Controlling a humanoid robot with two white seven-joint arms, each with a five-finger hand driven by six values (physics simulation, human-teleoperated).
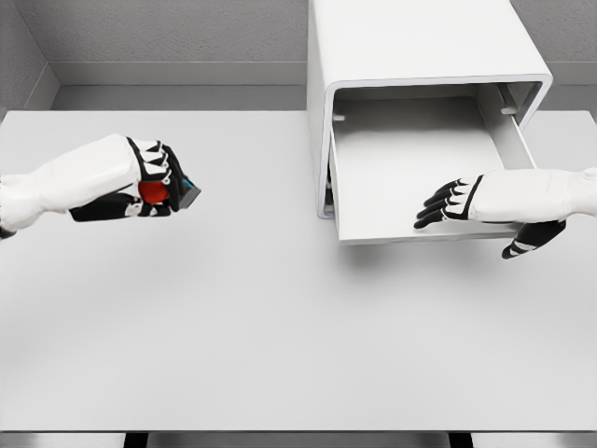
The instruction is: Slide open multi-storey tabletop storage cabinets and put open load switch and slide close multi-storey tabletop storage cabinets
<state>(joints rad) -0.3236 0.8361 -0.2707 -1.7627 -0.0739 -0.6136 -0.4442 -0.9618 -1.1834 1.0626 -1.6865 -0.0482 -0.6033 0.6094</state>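
Your cabinet (420, 56) drawer (410, 159) is open; your left robot hand (154, 182) grips the switch (177, 191) above the worktop (280, 327), right robot hand (462, 201) spread at the drawer; placing and closing remain.

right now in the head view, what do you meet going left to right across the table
left hand holding the small red and grey load switch → bare stretch of white tabletop → white storage cabinet with its drawer pulled open → right hand over the drawer's front right corner, fingers spread
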